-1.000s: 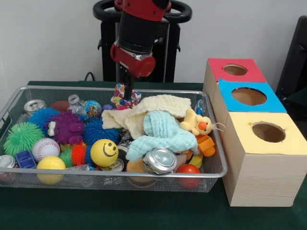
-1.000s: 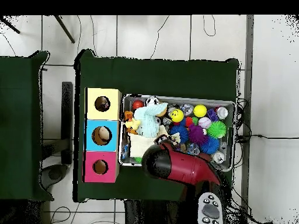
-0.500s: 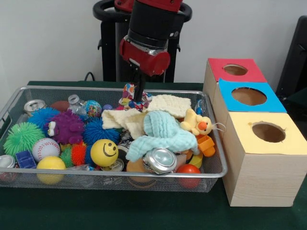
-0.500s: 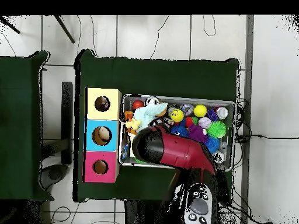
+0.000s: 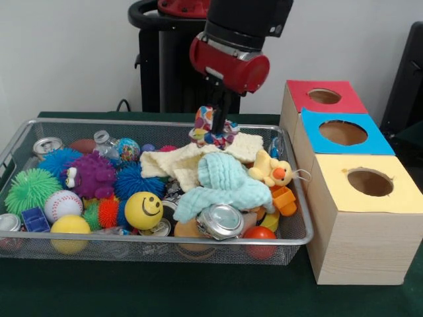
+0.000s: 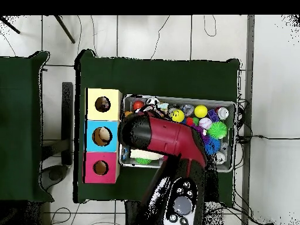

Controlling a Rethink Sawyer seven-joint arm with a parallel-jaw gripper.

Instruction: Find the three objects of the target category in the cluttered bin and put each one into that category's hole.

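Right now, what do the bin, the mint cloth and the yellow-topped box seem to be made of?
The bin: silver wire mesh with a rounded metal rim, since the toys show through its wall. The mint cloth: soft fabric, probably crinkled cotton, because it folds and drapes. The yellow-topped box: pale wood by its grain, with a matt yellow panel, perhaps card.

A blotch-printed fabric piece hangs bunched above the bin.

The bin sits on the table. Three boxes stand at its 3 o'clock in the front view. A fabric piece hangs over the bin's 12 o'clock side.
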